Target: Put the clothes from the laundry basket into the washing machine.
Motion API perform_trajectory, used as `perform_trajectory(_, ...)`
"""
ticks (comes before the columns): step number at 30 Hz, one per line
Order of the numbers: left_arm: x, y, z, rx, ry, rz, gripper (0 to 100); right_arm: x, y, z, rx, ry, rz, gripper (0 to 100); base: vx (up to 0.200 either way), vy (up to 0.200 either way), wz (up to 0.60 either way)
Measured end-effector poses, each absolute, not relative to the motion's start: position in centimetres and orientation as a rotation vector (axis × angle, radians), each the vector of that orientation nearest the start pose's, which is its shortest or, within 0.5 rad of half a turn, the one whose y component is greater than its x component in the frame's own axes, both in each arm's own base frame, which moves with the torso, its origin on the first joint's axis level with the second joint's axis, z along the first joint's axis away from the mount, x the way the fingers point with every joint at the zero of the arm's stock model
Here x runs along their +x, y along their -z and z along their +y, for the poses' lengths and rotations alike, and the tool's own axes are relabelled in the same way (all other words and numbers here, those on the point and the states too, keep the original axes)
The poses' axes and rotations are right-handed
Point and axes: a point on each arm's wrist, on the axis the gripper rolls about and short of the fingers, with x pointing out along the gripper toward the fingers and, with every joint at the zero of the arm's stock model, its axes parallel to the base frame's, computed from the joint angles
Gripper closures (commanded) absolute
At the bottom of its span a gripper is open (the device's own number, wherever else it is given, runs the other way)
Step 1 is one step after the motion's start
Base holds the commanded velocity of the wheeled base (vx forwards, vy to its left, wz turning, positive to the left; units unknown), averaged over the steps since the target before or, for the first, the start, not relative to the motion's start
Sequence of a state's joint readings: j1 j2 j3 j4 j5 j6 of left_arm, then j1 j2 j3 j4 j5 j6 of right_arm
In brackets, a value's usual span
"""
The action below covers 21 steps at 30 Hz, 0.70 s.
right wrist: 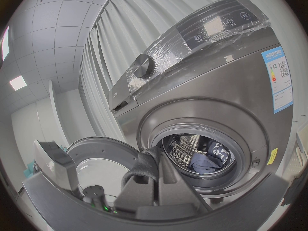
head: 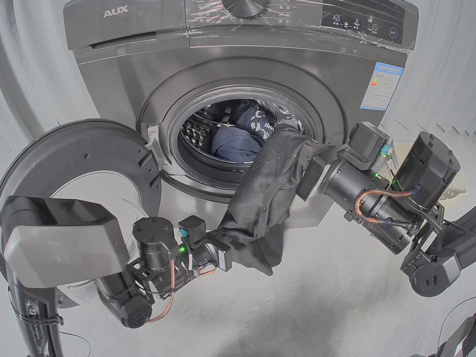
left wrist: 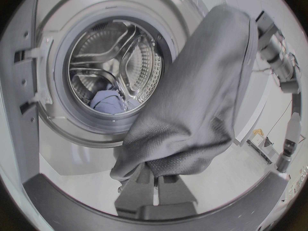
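Holding the dark cloth (head: 267, 184) stretched between both hands, each pinching one end. It slants up from my left hand (left wrist: 155, 175) to my right hand (right wrist: 157, 170), which is nearer the open washing machine (head: 248, 70).

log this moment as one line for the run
left jaws: shut on black garment | right jaws: shut on it | garment stretched between them before washing machine opening | door open | navy clothes in drum
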<state>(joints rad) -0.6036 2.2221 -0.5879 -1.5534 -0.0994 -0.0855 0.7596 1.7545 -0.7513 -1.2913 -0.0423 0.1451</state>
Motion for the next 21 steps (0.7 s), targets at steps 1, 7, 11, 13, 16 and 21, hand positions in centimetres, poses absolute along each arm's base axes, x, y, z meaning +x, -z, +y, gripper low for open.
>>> perform_trajectory(1,28.1,-5.7,-19.6,-0.064,0.706,0.104,100,22.6,-21.7,21.1,0.251,-0.728,-0.216,100,0.0,0.0,0.0)
perform_trajectory(7,25.7,-9.9,-16.8,-0.093,0.741,0.035,100,22.0,-20.9,19.7,0.247,-0.724,-0.179,100,0.0,0.0,0.0)
perform_trajectory(11,24.3,-12.7,-14.6,-0.146,0.765,-0.023,100,21.3,-19.9,18.5,0.283,-0.746,-0.129,100,0.0,0.0,0.0)
perform_trajectory(13,23.7,-13.9,-13.8,-0.173,0.777,-0.054,100,21.0,-19.4,17.7,0.291,-0.762,-0.104,100,0.0,0.0,0.0)
perform_trajectory(16,23.0,-15.5,-12.7,-0.205,0.795,-0.098,100,20.5,-18.4,16.3,0.288,-0.784,-0.068,100,0.0,0.0,0.0)
perform_trajectory(21,22.5,-17.9,-11.4,-0.256,0.803,-0.172,100,20.2,-17.8,14.4,0.292,-0.776,-0.087,100,0.0,0.0,0.0)
